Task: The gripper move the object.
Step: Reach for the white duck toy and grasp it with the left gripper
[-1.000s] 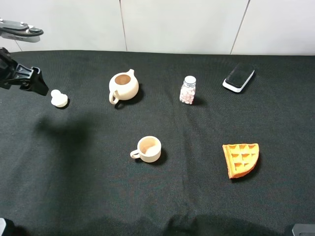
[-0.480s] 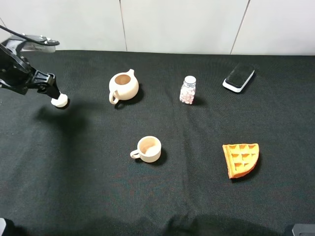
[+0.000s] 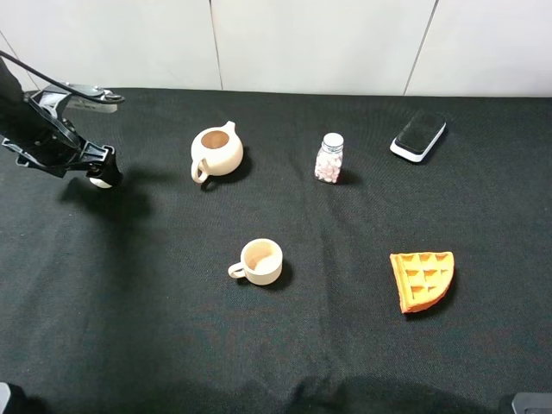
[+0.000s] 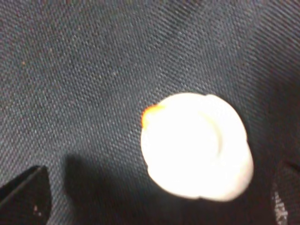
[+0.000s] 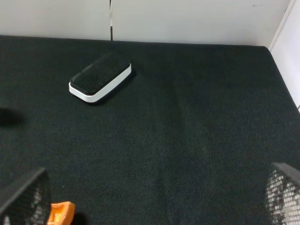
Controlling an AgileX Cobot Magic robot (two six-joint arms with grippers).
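Object (image 3: 102, 181), a small cream-white lump, lies on the black cloth (image 3: 285, 345) at the far left of the table, well left of the lidless cream teapot (image 3: 216, 151). In the high view only a pale sliver shows under the left gripper (image 3: 102, 172), which hangs right over it. The left wrist view looks straight down on the object (image 4: 197, 145): a glaring white, nearly round blob with a fainter rounded bulge on top and a tiny orange fleck at one edge. It has no clear long axis, and which way its knob points cannot be told. The left gripper (image 4: 154, 194) is spread wide, with one dark fingertip (image 4: 23, 192) on each side of the object and neither touching it.

The right gripper (image 5: 152, 201) is also spread wide, with nothing between its tips, above the cloth near a black-and-white case (image 5: 100, 76) at the far right.

Nearer the middle stand a cream cup (image 3: 260, 261) and a small jar (image 3: 329, 158) of pink and white pieces. An orange waffle wedge (image 3: 423, 280) lies at the near right.
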